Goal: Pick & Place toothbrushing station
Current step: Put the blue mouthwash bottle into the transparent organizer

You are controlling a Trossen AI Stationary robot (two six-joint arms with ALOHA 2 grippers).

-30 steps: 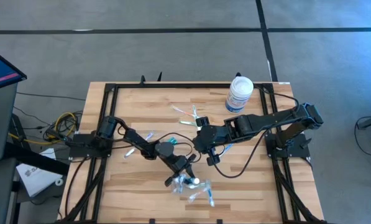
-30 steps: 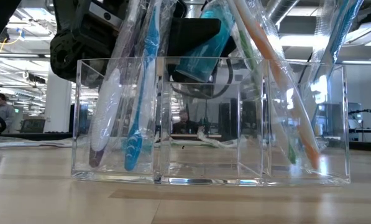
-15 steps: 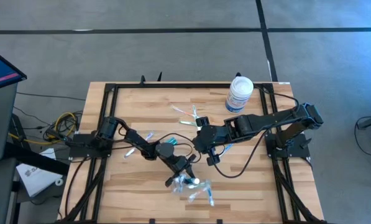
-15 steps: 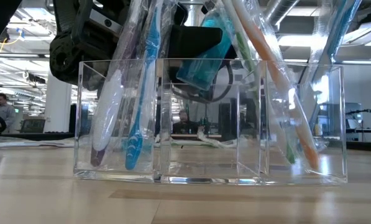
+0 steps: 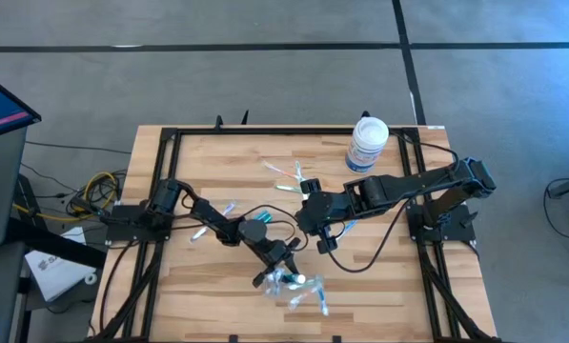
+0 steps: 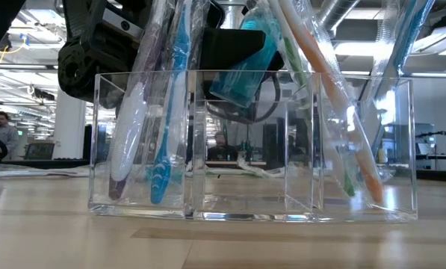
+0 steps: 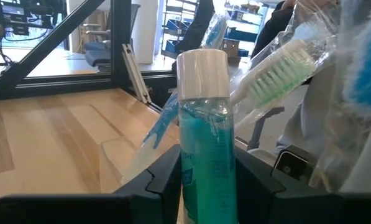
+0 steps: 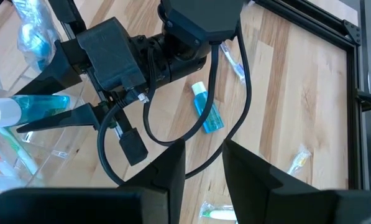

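Over the last second the teal tube [image 7: 204, 124], pinched in the left claw [image 7: 207, 180], has sunk slightly toward the middle compartment of the clear tray [image 6: 252, 209], so we judge the placing nearly done. The right claw [image 8: 204, 168] hovers mostly closed and empty. Its wrist view shows a second tube [image 8: 208, 116] lying on the desk [image 8: 297, 93].
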